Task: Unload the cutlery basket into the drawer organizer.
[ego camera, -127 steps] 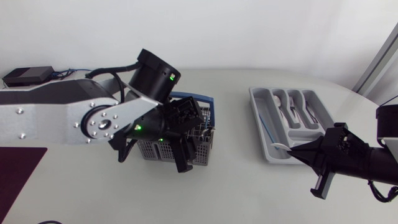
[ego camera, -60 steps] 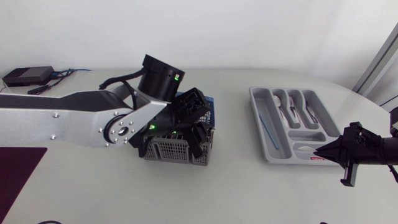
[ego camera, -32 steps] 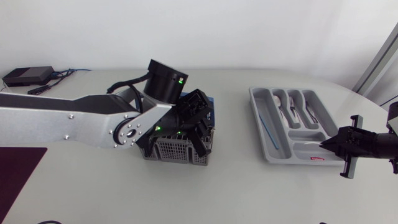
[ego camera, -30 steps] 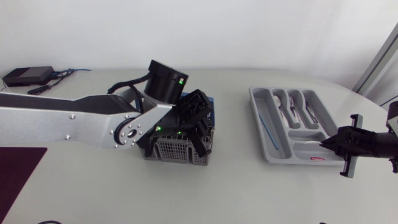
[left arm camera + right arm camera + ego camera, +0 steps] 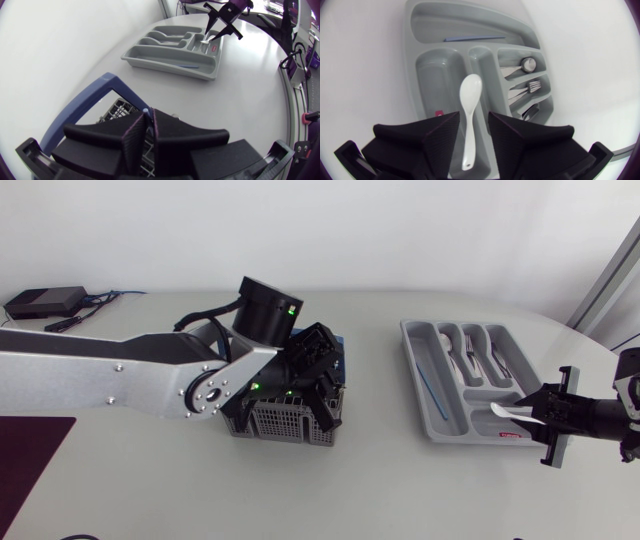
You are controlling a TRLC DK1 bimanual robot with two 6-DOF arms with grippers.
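Left gripper (image 5: 149, 116), fingers nearly together, sits at the blue-rimmed grey mesh cutlery basket (image 5: 280, 423). Right gripper (image 5: 473, 120) stands open at the grey plastic drawer organizer (image 5: 412, 350), white plastic spoon (image 5: 470, 92) lengthwise between its fingers, bowl ahead.

No text, number or sign reads clearly in any view. One small red label (image 5: 509, 435) sits inside a compartment of the grey tray (image 5: 412, 370) (its print is too small to make out).
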